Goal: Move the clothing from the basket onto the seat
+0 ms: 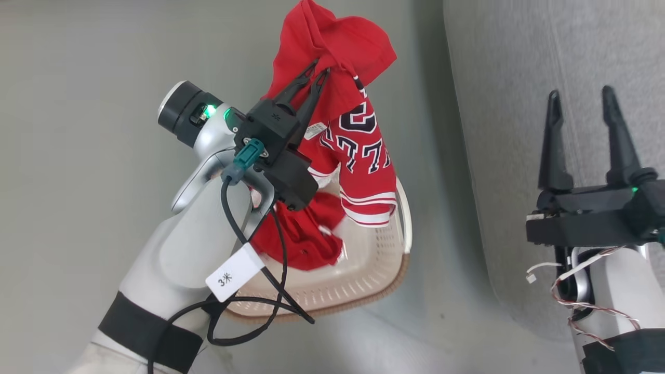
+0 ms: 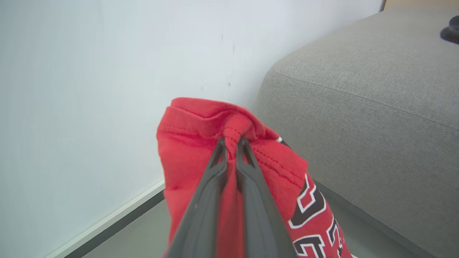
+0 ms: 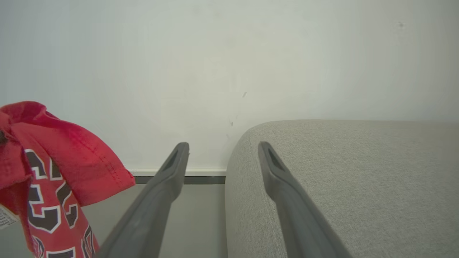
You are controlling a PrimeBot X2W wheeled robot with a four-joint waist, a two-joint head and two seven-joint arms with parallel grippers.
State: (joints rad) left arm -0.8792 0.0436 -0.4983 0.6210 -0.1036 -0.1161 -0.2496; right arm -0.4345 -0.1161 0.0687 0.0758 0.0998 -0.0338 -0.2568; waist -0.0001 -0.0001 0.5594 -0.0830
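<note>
- Jersey in red, with black white-edged numerals and white stripe trim at its hem, hangs from the left gripper above the basket.
- The left gripper's two dark fingers are pressed almost together on a bunched fold of the jersey's upper part; in the left wrist view the tips pinch a stitched seam of the red cloth, which drapes down on both sides of the fingers.
- The jersey's striped hem hangs over the right side of the basket, close to the white handle; whether it touches the rim I cannot tell.
- The plainer red garment lies crumpled inside the basket, toward its left side, partly hidden behind the left arm.
- The basket stands on the grey floor, just beside the left edge of the seat.
- The right gripper is over the seat's left part, its fingers spread wide apart with nothing between them.
- In the right wrist view those fingers frame the seat's rounded corner, with the jersey hanging at the left edge and a pale wall behind.
- A white tag hangs on the black cable of the left arm.
</note>
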